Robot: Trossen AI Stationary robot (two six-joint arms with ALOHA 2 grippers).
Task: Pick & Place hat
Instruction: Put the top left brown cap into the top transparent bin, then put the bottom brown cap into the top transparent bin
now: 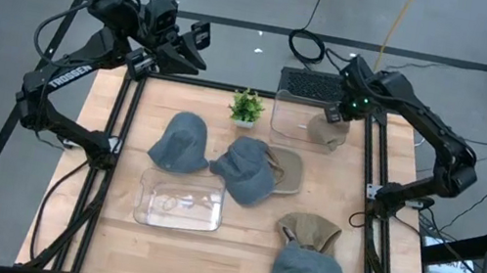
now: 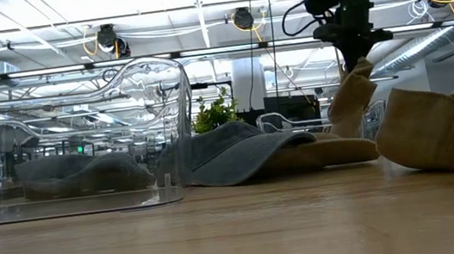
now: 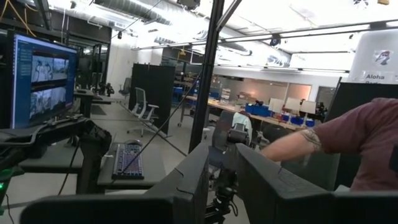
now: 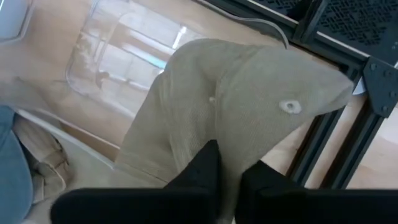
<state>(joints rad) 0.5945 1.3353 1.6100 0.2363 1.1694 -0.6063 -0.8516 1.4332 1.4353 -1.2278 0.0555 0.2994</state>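
Right now my right end effector (image 4: 227, 171) is pinched together on a tan hat (image 4: 249, 106), holding it up over the clear bin (image 1: 301, 118) at the far right corner of the worktop (image 1: 235, 244); the hat hangs with its lower edge drooping into that bin. My left end effector (image 1: 197, 45) waits raised off the far left corner, fingers nearly together and holding nothing. On the worktop lie three blue hats (image 1: 181, 141), two mid-table and one near the front right, two more tan hats (image 1: 309, 231), another clear bin (image 1: 179, 202), and a small green plant (image 1: 247, 106).
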